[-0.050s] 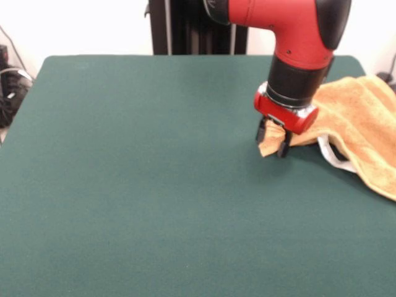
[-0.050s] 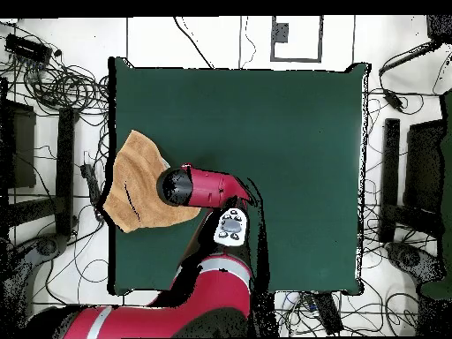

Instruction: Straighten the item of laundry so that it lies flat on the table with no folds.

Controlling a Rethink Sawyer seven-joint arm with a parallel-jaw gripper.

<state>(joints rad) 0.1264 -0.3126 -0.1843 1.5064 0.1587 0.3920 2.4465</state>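
Note:
The golden-orange towel [image 1: 359, 120] lies rumpled at the right edge of the dark green table [image 1: 142, 179], with a white label or hem loop showing under its front fold. One corner of it is drawn out to the left. My gripper [image 1: 273, 142] is open around that corner, low over the tabletop. From above, the towel [image 2: 132, 181] sits at the table's [image 2: 282, 141] left edge, partly hanging past it, and the arm's wrist covers the gripper and that corner.
Cables and equipment [image 2: 53, 79] lie on the floor round the table. The red arm [image 2: 207, 187] reaches across the table's near-left part in the overhead view.

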